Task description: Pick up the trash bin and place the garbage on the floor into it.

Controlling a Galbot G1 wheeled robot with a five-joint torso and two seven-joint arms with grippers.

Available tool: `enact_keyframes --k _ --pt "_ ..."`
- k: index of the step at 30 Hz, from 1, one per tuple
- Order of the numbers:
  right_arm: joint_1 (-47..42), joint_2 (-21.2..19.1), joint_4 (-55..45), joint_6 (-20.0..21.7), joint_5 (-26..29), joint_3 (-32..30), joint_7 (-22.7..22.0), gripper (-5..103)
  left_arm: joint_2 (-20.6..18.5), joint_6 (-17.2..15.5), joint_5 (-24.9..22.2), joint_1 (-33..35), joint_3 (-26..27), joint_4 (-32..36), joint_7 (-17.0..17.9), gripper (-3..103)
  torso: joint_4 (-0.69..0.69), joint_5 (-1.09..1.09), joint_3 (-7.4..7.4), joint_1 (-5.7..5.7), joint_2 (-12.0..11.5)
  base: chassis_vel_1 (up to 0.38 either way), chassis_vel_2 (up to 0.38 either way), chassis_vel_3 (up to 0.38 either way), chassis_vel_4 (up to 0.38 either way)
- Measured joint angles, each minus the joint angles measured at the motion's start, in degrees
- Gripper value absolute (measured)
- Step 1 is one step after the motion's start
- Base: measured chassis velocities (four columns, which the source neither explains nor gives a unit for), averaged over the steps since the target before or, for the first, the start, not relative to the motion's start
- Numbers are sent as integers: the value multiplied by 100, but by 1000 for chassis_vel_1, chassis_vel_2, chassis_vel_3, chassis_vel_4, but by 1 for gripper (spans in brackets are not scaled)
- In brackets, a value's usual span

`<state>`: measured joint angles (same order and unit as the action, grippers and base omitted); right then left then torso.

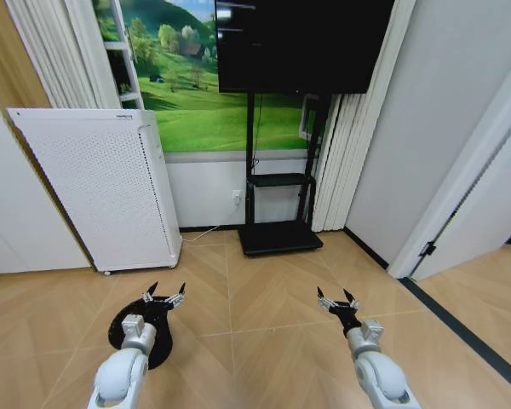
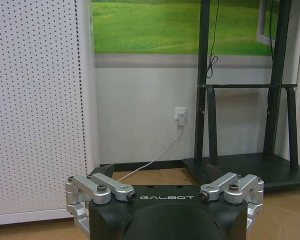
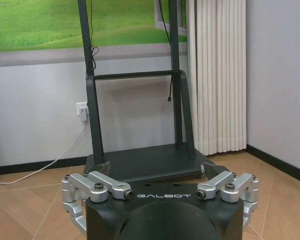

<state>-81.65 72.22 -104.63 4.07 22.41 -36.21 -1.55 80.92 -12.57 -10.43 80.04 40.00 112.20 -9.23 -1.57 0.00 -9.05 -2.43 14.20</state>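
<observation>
The trash bin [image 1: 123, 328] is a small black round wastebasket standing on the wooden floor at the lower left, partly covered by my left arm. My left gripper [image 1: 166, 291] hangs open just beyond the bin's far rim and holds nothing. My right gripper [image 1: 335, 297] is open too, over bare floor to the right. Each wrist view has its own open gripper, left [image 2: 160, 172] and right [image 3: 156, 169], pointing toward the far wall. The garbage is out of view.
A tall white perforated appliance [image 1: 102, 187] stands against the left wall, its cord running to a wall socket [image 2: 180, 116]. A black TV stand [image 1: 279, 234] with a low base sits at the far wall. A door frame [image 1: 460, 179] and a dark floor strip border the right.
</observation>
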Motion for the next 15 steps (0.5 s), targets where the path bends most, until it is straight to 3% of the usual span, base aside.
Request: enact_keyframes --k 15 --pt "9 48 -3 2 -84 8 -13 100 13 -10 -9 -47 -4 -71 6 100 0 0 -234 -113 349 0 0 0 0"
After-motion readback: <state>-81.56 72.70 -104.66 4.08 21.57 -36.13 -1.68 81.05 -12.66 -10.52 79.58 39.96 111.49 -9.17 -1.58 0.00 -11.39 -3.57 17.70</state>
